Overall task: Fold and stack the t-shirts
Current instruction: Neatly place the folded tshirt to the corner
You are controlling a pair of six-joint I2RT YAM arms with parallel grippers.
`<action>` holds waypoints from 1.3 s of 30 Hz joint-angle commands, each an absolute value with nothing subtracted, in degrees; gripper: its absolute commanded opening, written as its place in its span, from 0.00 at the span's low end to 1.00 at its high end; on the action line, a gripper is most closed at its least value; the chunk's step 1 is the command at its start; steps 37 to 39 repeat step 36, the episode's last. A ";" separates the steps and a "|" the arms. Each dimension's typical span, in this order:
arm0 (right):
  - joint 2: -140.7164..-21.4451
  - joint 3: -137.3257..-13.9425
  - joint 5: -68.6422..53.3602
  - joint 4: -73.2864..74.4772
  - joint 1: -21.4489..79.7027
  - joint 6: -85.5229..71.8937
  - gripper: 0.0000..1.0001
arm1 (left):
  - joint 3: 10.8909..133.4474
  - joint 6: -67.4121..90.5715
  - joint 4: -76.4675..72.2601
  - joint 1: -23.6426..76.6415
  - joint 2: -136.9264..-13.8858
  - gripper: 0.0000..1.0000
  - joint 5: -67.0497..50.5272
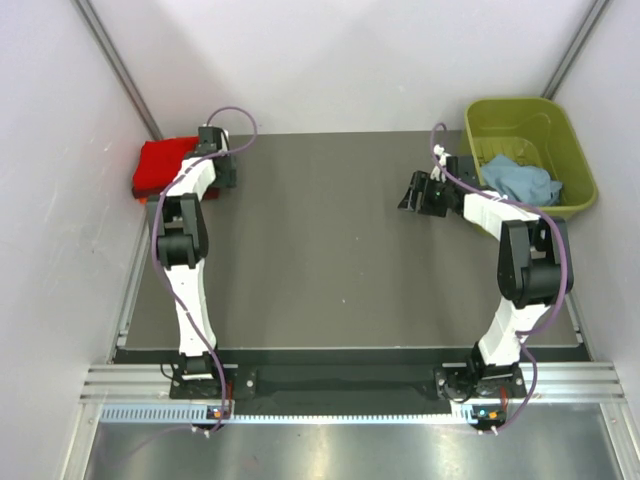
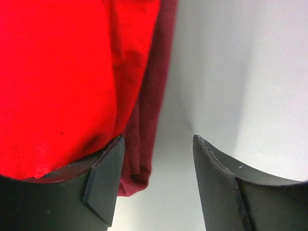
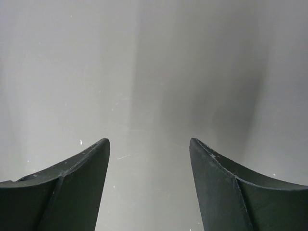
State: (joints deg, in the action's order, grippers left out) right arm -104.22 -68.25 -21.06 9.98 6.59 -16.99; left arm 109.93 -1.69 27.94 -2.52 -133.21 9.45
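**A:** How do the left fingers (image 1: 218, 160) stand?

**B:** Spread wide, with nothing between them. They are at the far-left corner of the tabletop (image 1: 320, 270), right at the red shirt (image 1: 160, 165). In the wrist view, red cloth bulges up to the outer edge of one finger. I cannot tell whether it presses on it.

**A:** And the gap itself?

**B:** Mostly the tabletop shows through it. The maroon shirt (image 2: 149, 96) lies under the red one, and its rounded folded edge sticks out beside that same finger.

**A:** The right fingers (image 1: 410, 192)?

**B:** They are just as far apart and hold nothing. They hang over the far-right part of the tabletop, just beside the tub (image 1: 475, 115). Their wrist view shows only a plain pale grey surface.

**A:** What about textures?

**B:** Both pairs of fingers are matte black wedges that taper to blunt tips, with a ridge down each inner face. The red cloth is smooth with soft creases, and the maroon is darker and duller. The tub is olive-green plastic, rectangular with rounded corners. It sits on the far-right corner, and the blue shirt (image 1: 520, 182) lies crumpled inside it. The tabletop is flat dark grey.
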 commanded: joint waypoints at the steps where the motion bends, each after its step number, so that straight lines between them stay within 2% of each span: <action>1: -104.15 -70.66 -21.53 7.21 7.56 -16.79 0.68 | 112.41 -3.25 29.44 -1.32 -129.46 0.64 5.72; 5: -103.36 -72.85 -19.96 8.17 7.73 -16.35 0.68 | 112.41 -3.53 31.55 2.02 -128.07 0.72 -3.73; 9: -100.29 -77.15 -13.12 11.07 7.73 -13.11 0.71 | 110.48 -0.09 32.52 7.36 -123.76 0.82 -13.24; 11: -98.27 -80.49 -9.95 11.34 7.73 -10.91 0.79 | 111.70 -0.17 32.26 9.74 -121.13 0.84 -14.15; 12: -97.65 -81.46 -6.28 11.16 7.73 -8.72 0.87 | 112.49 1.48 31.91 12.02 -120.42 0.87 -13.11; 16: -95.19 -84.11 -0.27 10.46 7.73 -3.61 1.00 | 118.29 3.51 29.72 15.29 -118.48 0.99 -8.28; 24: -91.94 -86.66 17.11 15.10 8.17 1.48 1.00 | 122.87 6.68 26.81 15.29 -117.25 0.99 -2.11; 31: -84.30 -84.20 15.12 16.34 8.09 1.49 1.00 | 121.99 7.03 26.46 15.21 -116.10 0.99 -0.62; 39: -82.36 -82.62 15.29 17.32 8.17 1.15 1.00 | 121.29 6.50 26.19 15.21 -114.96 0.99 -0.53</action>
